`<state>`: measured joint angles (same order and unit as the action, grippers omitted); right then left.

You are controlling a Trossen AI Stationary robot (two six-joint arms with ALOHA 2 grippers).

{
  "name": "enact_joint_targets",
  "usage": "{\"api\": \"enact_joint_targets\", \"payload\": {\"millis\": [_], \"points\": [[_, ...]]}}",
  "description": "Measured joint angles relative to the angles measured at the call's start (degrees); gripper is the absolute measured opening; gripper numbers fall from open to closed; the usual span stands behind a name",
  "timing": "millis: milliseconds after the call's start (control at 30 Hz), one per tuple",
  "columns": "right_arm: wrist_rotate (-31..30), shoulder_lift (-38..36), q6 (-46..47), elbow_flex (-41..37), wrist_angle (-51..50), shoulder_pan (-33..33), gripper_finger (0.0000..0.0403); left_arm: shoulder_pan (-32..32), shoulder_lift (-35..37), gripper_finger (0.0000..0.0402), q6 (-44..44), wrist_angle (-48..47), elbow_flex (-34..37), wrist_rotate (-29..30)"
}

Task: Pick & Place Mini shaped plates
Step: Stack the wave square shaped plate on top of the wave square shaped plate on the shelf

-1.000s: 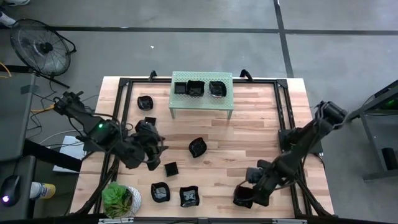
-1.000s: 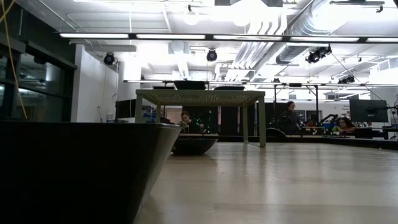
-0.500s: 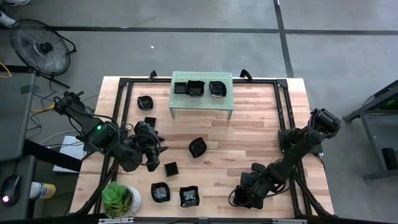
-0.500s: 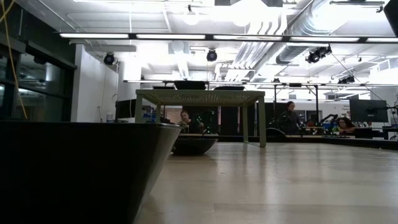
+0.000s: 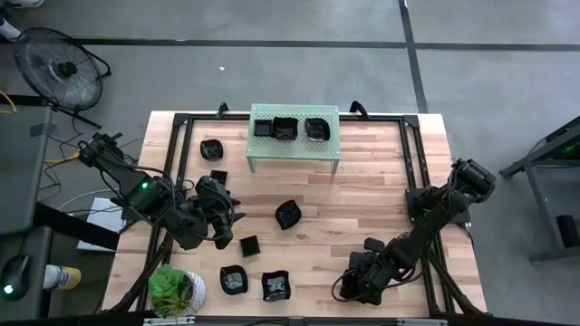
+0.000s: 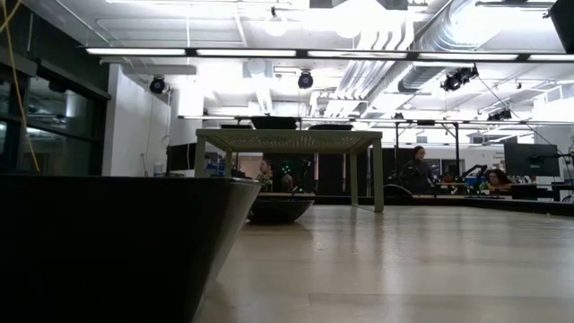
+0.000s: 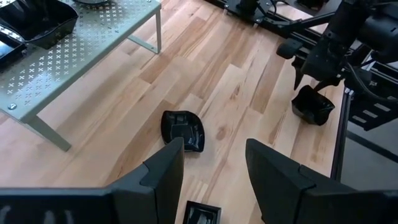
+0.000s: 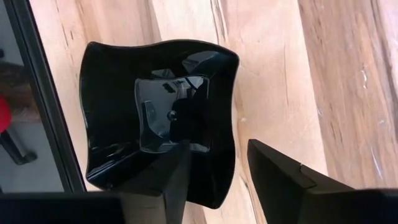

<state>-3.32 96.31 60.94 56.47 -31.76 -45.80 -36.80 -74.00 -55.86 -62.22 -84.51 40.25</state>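
Wooden table (image 5: pixel 381 195) — butcher-block top, black frame at its edges.
Pale green shelf (image 5: pixel 294 136) — at the table's far edge, three black plates (image 5: pixel 289 129) on top.
Left gripper (image 7: pixel 214 163) — near side of the shelf, toward the table's left; fingers parted, empty.
Right gripper (image 8: pixel 214 165) — by the table's near edge; fingers straddle a wavy plate's (image 8: pixel 158 115) rim, not clamped.
Loose plates (image 5: pixel 288 215) — scattered on the table, nearer than the shelf.

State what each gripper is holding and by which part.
Nothing is held. The left gripper hangs open above the table. The right gripper is open astride the rim of a wavy-edged black plate, not clamped.
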Motion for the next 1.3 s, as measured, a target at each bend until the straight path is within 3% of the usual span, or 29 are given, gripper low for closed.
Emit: {"api": "enact_joint_targets", "payload": {"millis": [867, 1300], "points": [[0.2, 0.1, 0.5, 0.0, -0.2, 0.0, 0.0005, 0.0, 0.0, 0.0169, 0.1, 0.0, 0.0, -0.1], [0.7, -0.9, 8.7, 0.1, -0.2, 0.8, 0.0001, 0.0, 0.0, 0.0169, 0.2, 0.0, 0.0, -0.2]]}}
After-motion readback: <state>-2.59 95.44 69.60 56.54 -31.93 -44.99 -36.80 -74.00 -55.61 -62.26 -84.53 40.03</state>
